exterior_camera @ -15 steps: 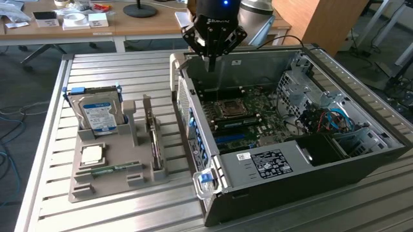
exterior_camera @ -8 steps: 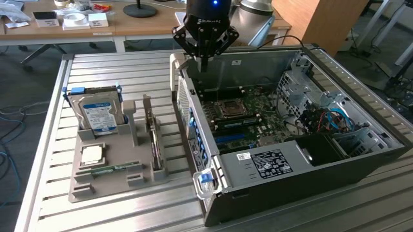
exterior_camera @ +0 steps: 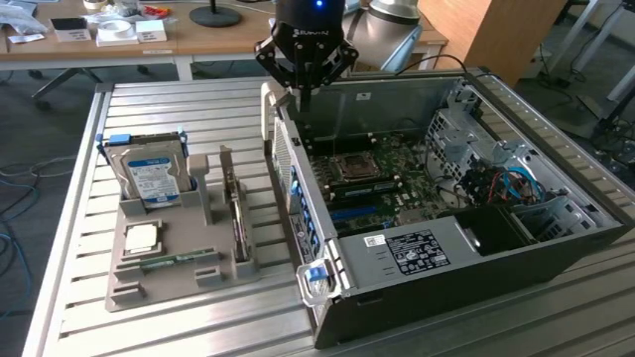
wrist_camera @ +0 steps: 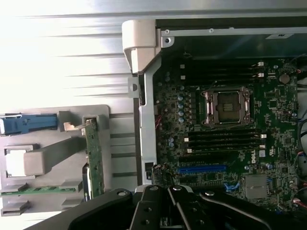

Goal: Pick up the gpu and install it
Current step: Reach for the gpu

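Note:
The gpu [exterior_camera: 237, 217] stands on edge in a slot of the grey holder [exterior_camera: 163, 294], a thin green card with a pale bracket end; the wrist view shows it edge-on [wrist_camera: 94, 160]. My gripper [exterior_camera: 303, 100] hangs shut and holds nothing, above the far corner of the open computer case [exterior_camera: 447, 260] on the exterior view's left, well apart from the gpu. In the wrist view my gripper [wrist_camera: 169, 211] is over the motherboard [wrist_camera: 268, 100], near its blue slot [wrist_camera: 202, 168].
In the holder stand a silver hard drive [exterior_camera: 152, 175], a processor chip [exterior_camera: 142, 238] and a narrow RAM stick [exterior_camera: 178, 260]. The case wall [exterior_camera: 290, 160] rises between the holder and the motherboard. A wooden desk [exterior_camera: 198, 41] lies behind the slatted metal table [exterior_camera: 169, 111].

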`<state>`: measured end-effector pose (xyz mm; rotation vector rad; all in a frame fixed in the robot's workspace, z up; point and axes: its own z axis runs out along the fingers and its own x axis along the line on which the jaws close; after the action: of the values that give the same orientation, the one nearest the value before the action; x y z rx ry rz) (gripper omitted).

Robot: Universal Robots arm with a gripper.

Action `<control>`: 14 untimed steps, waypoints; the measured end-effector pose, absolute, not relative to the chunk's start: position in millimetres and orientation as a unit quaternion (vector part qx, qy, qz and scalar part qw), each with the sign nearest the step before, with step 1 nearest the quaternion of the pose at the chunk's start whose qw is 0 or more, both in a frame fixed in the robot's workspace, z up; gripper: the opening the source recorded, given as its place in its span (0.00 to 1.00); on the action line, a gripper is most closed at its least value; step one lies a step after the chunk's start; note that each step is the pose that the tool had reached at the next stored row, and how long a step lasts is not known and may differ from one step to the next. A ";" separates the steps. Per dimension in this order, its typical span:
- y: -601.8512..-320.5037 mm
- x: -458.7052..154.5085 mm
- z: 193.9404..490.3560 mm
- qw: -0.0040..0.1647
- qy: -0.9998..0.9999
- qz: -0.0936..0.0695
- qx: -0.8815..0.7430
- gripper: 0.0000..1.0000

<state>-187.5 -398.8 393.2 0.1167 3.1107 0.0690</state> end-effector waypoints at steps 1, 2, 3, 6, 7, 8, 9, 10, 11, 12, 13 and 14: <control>-398.8 -189.0 393.2 0.014 0.999 0.022 0.037 0.11; -398.8 -190.5 393.2 0.014 0.999 0.022 0.037 0.11; -398.7 -192.1 393.2 0.014 0.999 0.022 0.038 0.11; -398.7 -196.8 393.2 0.014 0.999 0.022 0.038 0.11; -398.7 -198.4 393.2 0.014 0.999 0.022 0.038 0.11; -398.7 -200.0 393.2 0.014 0.999 0.022 0.038 0.11; -398.7 -201.6 393.2 0.014 0.999 0.022 0.037 0.11; -398.6 -203.4 393.2 0.014 0.999 0.022 0.037 0.11; -398.6 -205.4 393.2 0.014 0.999 0.022 0.037 0.11; -398.5 -207.3 393.2 0.015 0.999 0.022 0.037 0.11; -398.5 -209.5 393.2 0.015 0.999 0.022 0.037 0.11; -398.4 -211.6 393.2 0.015 0.999 0.022 0.037 0.11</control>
<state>-211.6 -398.4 393.2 0.1167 3.1092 0.0690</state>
